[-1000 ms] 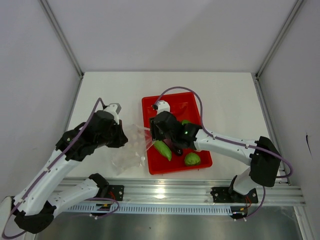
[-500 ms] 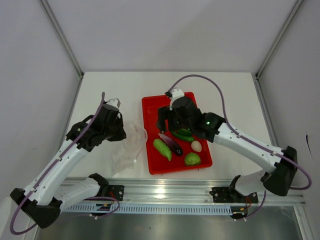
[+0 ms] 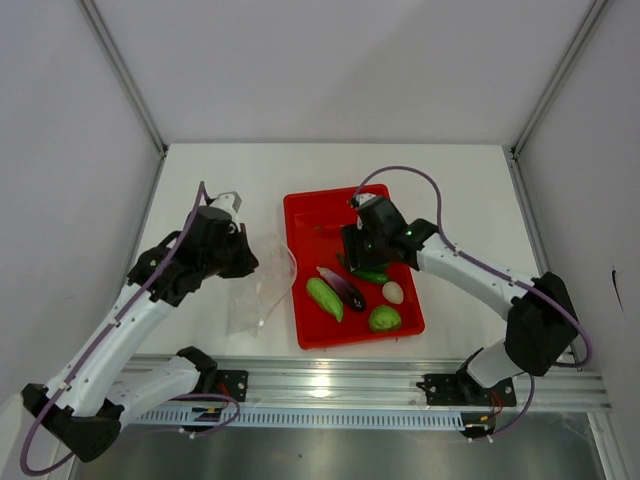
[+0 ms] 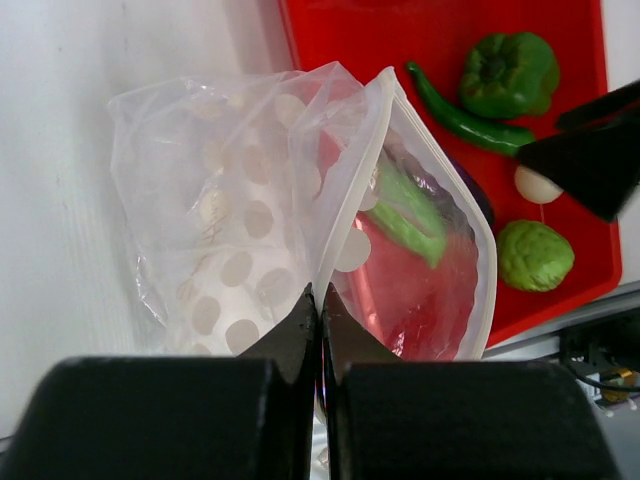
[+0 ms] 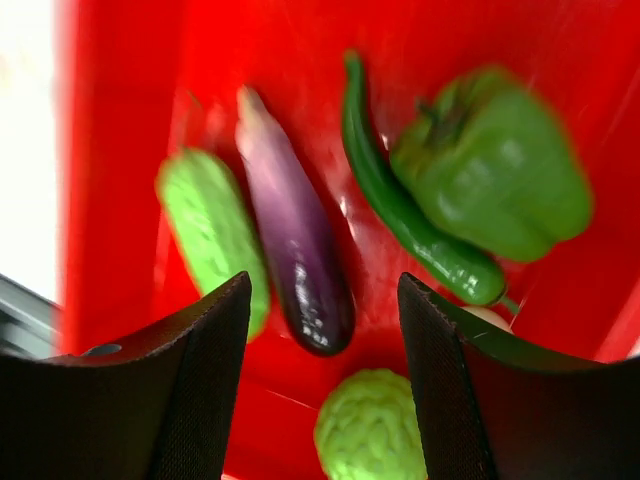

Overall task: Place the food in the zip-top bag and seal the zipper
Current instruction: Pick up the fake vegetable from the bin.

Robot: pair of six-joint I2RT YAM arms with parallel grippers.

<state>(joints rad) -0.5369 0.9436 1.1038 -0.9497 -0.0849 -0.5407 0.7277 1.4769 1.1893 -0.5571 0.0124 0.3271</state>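
Note:
The clear zip-top bag [image 3: 262,295] lies left of the red tray [image 3: 300,212]. My left gripper [image 3: 240,262] is shut on its mouth edge [image 4: 320,295] and holds the mouth open; the whitish zipper rim [image 4: 488,262] curves round it. Nothing sits inside the bag [image 4: 240,200]. The food lies in the tray: gourd [image 5: 210,230], eggplant [image 5: 295,250], green chili [image 5: 400,210], green pepper [image 5: 490,165], round green piece [image 5: 370,430], white egg [image 3: 393,292]. My right gripper [image 5: 322,285] is open and empty, hovering above the eggplant [image 3: 343,287].
The tray's raised rim [image 3: 296,300] stands between the bag and the food. A small red chili [image 3: 330,230] lies at the tray's far part. Grey walls close in left and right; an aluminium rail [image 3: 330,378] runs along the near edge.
My right gripper has drawn back from the tray's left edge by the bag and now hangs over the middle of the tray. My left gripper has kept hold of the bag and shifted slightly.

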